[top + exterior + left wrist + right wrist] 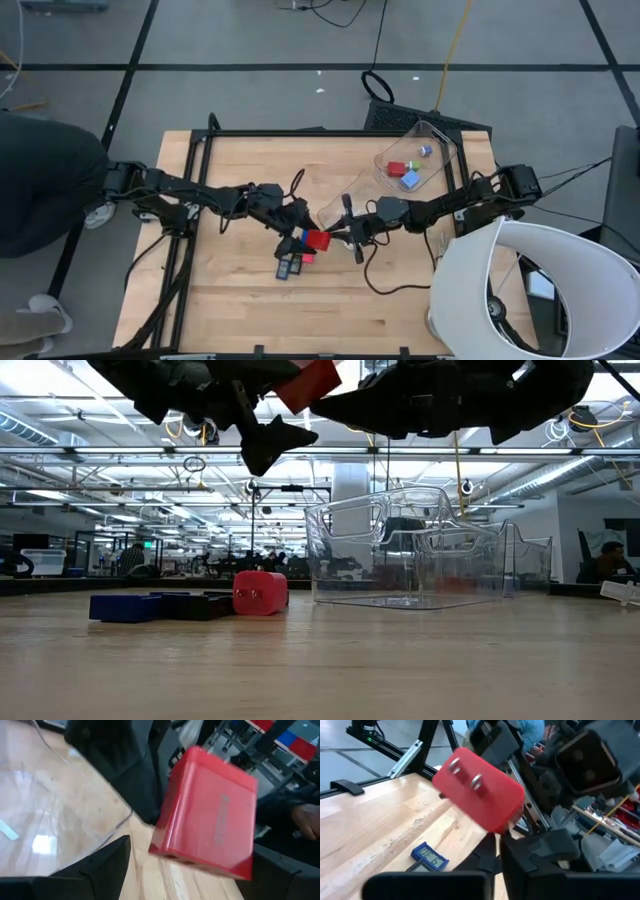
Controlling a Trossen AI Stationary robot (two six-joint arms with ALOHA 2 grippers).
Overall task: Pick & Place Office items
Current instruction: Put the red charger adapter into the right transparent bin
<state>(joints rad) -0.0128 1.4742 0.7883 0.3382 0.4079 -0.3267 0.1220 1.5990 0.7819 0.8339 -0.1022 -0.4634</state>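
A red block with two metal prongs hangs high above the table between my two grippers. My right gripper comes from the table's right and is shut on it. From the left, my left gripper stands open, one finger on either side of the red block. On the wood below lie a blue block, dark flat pieces and another red block. A clear bin at the far right holds a red block and a light-blue block. My right gripper pinches the red block between its two fingers at the low end, away from the face with the prongs. The fingers reach in about level from the table's right. The block is lifted clear of the table and sits tilted.
A big white tub-like thing stands off the table's near right corner. A person in dark clothes is at the left edge. Cables trail over the wood near the right arm. Bare wood shows at the near left.
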